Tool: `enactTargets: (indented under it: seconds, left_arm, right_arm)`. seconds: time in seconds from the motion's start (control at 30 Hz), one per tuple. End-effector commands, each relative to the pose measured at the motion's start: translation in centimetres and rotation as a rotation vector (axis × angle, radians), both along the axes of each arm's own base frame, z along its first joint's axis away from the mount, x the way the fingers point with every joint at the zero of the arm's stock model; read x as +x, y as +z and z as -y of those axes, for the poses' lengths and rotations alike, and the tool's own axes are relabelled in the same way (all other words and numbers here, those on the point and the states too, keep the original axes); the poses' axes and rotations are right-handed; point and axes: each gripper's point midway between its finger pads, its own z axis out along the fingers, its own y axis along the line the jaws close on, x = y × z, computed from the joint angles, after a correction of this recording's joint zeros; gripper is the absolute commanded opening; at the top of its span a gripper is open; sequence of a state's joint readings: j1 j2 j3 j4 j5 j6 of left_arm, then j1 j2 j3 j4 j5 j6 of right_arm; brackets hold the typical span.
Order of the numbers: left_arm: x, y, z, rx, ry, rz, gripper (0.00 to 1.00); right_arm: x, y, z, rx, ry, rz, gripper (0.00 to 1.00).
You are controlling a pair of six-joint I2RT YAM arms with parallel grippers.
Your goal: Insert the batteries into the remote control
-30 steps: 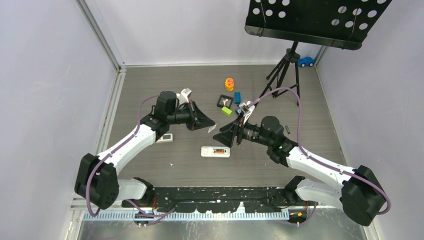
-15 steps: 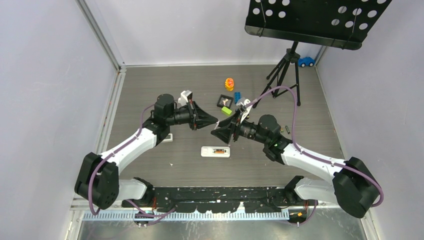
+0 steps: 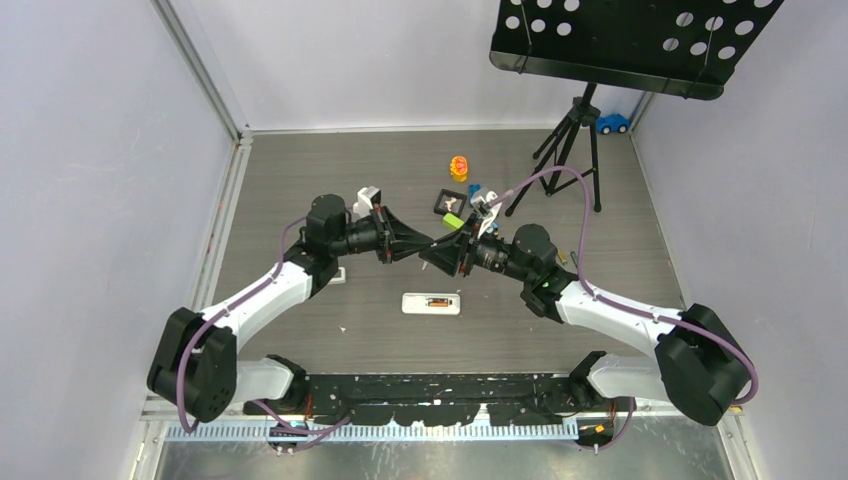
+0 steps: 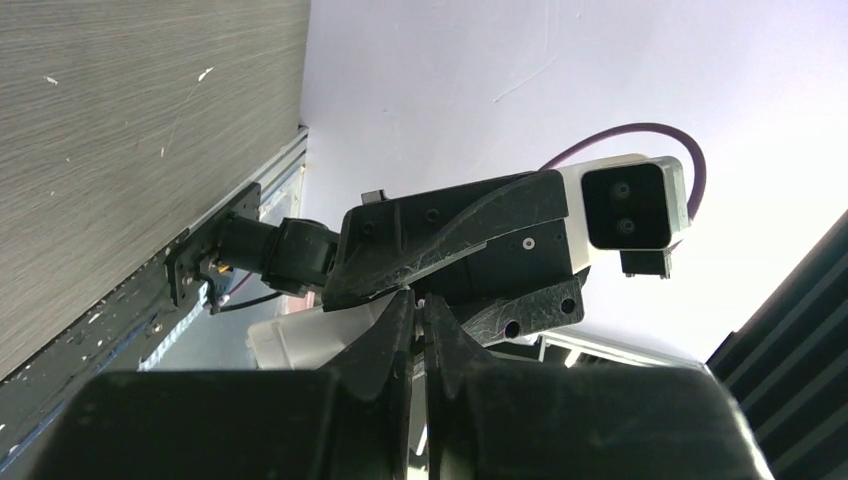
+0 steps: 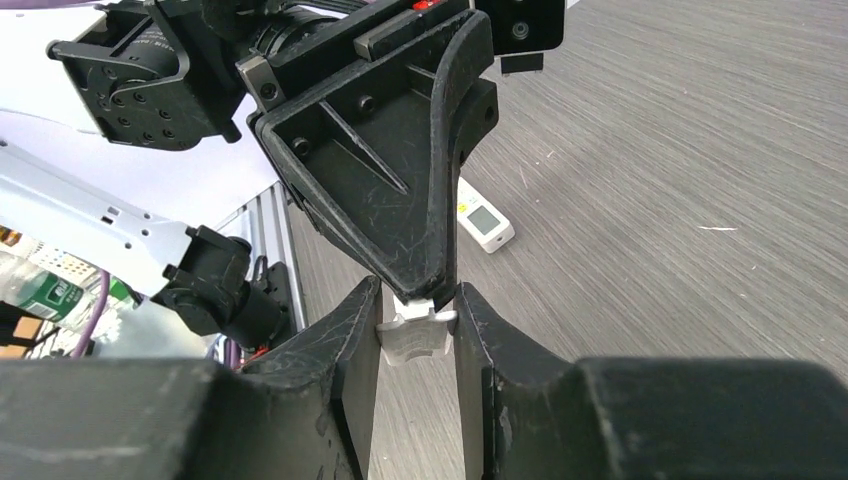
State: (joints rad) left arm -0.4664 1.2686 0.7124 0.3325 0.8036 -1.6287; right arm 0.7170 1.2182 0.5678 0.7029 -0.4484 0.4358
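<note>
Far right: you have 1 black perforated tray on a tripod, with 1 blue toy car near it.
Far middle: you have 1 orange toy, 1 blue block, 1 green block and 1 black frame.
Left: you have 1 small white device.

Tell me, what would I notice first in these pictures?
Two grippers meet tip to tip above the table's middle. The left gripper pinches a small white piece; the right gripper clasps its sides. Below lies the remote control, a battery in its open back.

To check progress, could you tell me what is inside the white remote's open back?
The remote holds a dark-and-orange battery in its recess; whether a second slot is filled is too small to tell.
</note>
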Motion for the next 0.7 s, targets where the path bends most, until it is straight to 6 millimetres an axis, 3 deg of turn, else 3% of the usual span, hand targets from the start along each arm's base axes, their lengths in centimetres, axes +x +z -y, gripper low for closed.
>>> enactTargets:
  seconds: [0.0,0.2,0.43,0.67]
  left_arm:
    - [0.4,2.6,-0.4,-0.039,0.051,0.121,0.1]
    - [0.6,2.7,-0.7,-0.007,0.073,0.166,0.2]
    - [1.0,1.9,-1.0,0.041,0.096,0.195,0.55]
    - [1.3,1.3,-2.2,0.121,0.134,0.26,0.76]
  right_arm:
    - [0.0,3.7,-0.6,0.095,0.014,0.032,0.26]
    - [-0.3,4.5,-0.6,0.13,0.023,-0.017,0.22]
    - [-0.5,3.7,-0.6,0.109,0.021,-0.106,0.21]
    - [0.8,3.8,0.2,0.115,-0.092,-0.242,0.21]
